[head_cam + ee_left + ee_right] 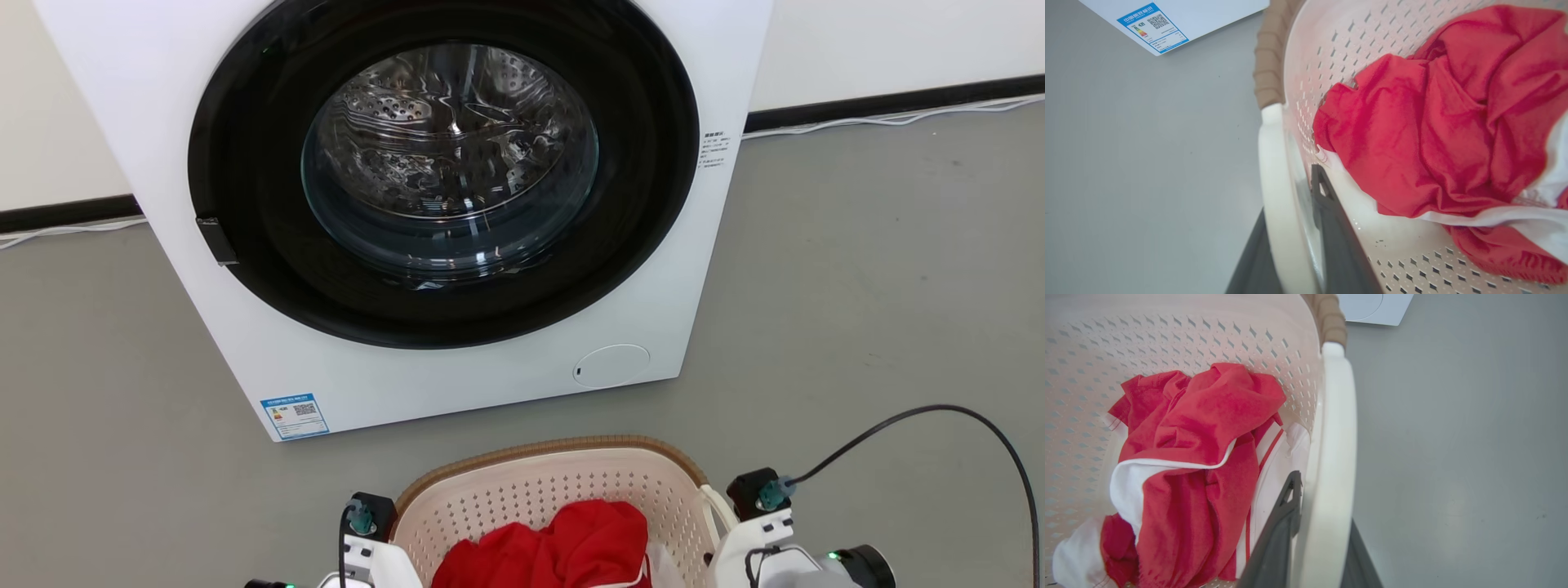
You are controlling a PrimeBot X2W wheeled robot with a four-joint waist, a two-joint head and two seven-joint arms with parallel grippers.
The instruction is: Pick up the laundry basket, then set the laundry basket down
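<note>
Laundry basket [555, 448] opens upward, long axis running left-right.

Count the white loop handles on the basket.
2: the left handle of the laundry basket, gripped by the left claw, and the right handle, gripped by the right claw.

It was a laundry corner, plain like a test room. A white front-loading washing machine [457, 384] with a round glass door [449, 155] and an energy label [295, 416] at its lower corner stood against a white wall [898, 41]. Bare grey floor [857, 286] spread around the machine. In front of it sat a laundry basket [522, 490] holding red and white clothes [563, 543].
</note>
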